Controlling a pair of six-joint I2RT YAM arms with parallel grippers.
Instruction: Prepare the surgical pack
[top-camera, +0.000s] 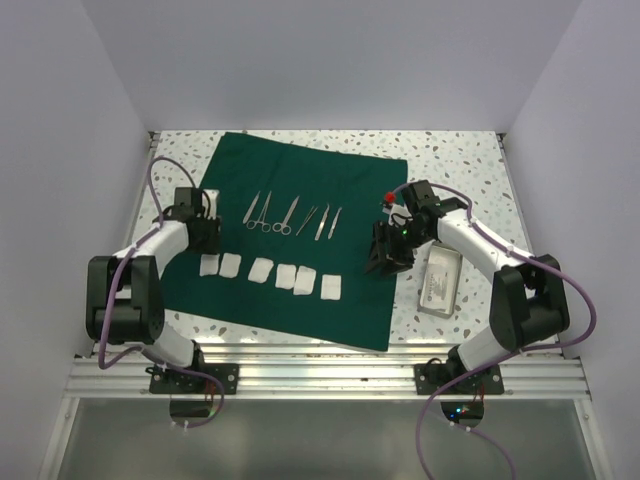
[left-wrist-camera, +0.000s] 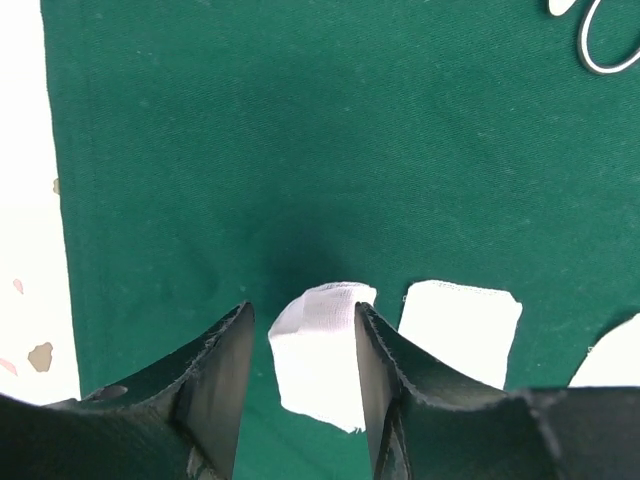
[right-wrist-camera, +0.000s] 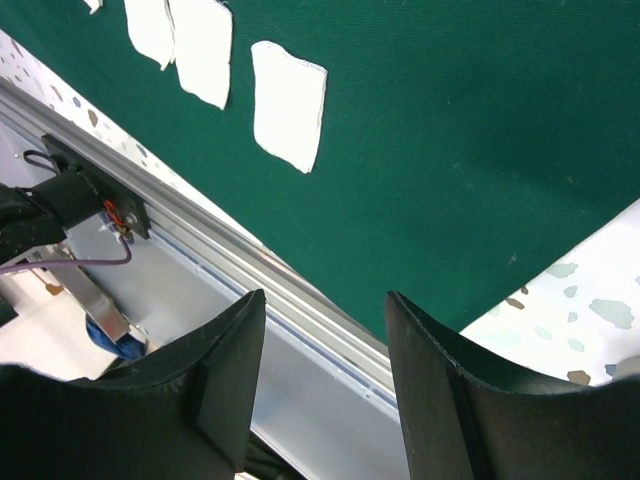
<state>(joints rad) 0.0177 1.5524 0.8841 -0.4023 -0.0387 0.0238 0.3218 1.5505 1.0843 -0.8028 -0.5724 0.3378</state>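
Note:
The dark green drape (top-camera: 300, 240) lies spread flat on the table. Two steel scissors (top-camera: 258, 212) and several tweezers (top-camera: 320, 222) lie in a row on its far half. A row of white gauze squares (top-camera: 286, 276) lies on its near half. My left gripper (top-camera: 207, 250) hangs over the leftmost gauze square (left-wrist-camera: 318, 350). Its open fingers (left-wrist-camera: 225, 380) straddle that square, whose far corner is curled up. My right gripper (top-camera: 382, 262) is open and empty over the drape's right edge. The shiny metal tray (top-camera: 443, 250) sits right of the drape.
The speckled table top (top-camera: 450, 160) shows around the drape. An aluminium rail (top-camera: 320, 365) runs along the near edge, also in the right wrist view (right-wrist-camera: 300, 290). White walls (top-camera: 60, 150) close in the left, back and right. Something white with print lies in the tray.

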